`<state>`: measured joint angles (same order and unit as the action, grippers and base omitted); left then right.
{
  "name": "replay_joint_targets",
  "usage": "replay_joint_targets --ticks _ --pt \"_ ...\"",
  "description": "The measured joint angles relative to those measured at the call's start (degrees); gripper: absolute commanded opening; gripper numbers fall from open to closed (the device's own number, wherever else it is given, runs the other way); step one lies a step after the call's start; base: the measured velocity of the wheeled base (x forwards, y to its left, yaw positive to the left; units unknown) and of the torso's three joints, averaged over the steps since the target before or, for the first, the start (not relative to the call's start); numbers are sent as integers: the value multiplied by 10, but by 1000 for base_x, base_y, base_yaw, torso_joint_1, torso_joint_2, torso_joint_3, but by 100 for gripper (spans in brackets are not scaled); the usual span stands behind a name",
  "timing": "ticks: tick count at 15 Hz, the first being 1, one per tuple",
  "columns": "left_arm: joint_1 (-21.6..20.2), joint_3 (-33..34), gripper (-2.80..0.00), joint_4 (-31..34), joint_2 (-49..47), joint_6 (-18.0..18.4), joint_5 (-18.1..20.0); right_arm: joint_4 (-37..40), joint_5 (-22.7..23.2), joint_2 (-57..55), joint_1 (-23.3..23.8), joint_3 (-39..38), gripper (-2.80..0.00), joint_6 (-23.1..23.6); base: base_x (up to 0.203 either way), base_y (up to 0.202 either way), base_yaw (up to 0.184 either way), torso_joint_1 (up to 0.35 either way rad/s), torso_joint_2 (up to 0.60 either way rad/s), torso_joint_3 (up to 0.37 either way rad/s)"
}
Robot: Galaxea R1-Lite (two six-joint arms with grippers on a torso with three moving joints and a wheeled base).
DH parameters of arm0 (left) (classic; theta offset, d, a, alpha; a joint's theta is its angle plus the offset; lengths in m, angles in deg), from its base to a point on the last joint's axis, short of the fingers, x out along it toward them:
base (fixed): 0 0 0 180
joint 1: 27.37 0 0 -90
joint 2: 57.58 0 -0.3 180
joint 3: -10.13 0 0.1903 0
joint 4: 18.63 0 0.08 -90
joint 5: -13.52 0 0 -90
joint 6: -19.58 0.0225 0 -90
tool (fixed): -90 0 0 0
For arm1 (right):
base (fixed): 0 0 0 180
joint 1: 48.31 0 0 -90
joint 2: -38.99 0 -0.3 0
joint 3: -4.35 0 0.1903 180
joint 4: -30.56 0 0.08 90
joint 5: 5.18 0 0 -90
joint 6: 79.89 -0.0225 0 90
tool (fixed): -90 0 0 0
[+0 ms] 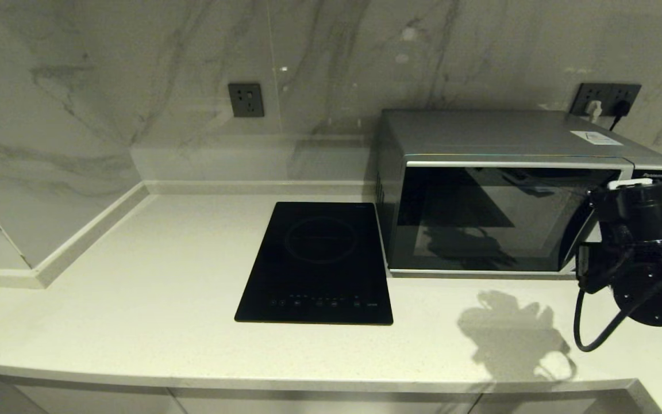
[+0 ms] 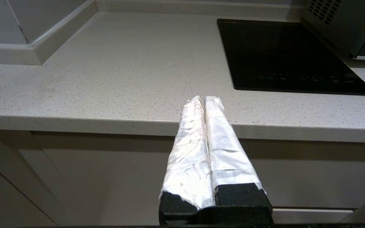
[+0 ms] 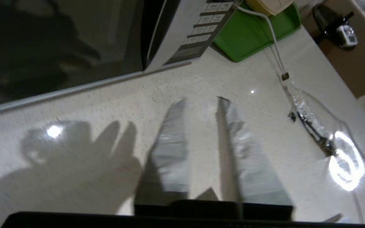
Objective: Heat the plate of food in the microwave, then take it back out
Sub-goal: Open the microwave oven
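Observation:
The silver microwave (image 1: 503,218) stands at the back right of the counter with its dark glass door shut; the right wrist view shows the door (image 3: 59,47) and the button panel (image 3: 201,28). The plate of food is out of view. My right arm (image 1: 635,253) hangs in front of the microwave's right end. Its gripper (image 3: 201,101) is open and empty over the bare counter, just before the door's lower edge. My left gripper (image 2: 204,98) is shut and empty, parked at the counter's front edge left of the cooktop.
A flat black induction cooktop (image 1: 316,261) lies left of the microwave. A green tray (image 3: 255,34) sits right of the microwave, with a white cable (image 3: 274,50) running from it to a crinkled clear wrapper (image 3: 312,126). Marble walls enclose the back and left.

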<state>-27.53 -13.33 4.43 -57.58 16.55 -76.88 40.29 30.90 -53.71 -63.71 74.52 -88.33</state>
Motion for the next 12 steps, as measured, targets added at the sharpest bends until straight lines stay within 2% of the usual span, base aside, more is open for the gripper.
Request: replay_joint_targets --ticks 6,8,12 --pt "0 0 -280 0 0 0 0 0 -35 -79 -5 62 0 -46 0 0 0 0 0 0" --pt "0 0 -280 0 0 0 0 1 -54 -99 4 85 0 -49 0 0 0 0 0 0" --pt "0 0 -280 0 0 0 0 1 -59 -128 33 116 0 -48 0 0 0 0 0 0"
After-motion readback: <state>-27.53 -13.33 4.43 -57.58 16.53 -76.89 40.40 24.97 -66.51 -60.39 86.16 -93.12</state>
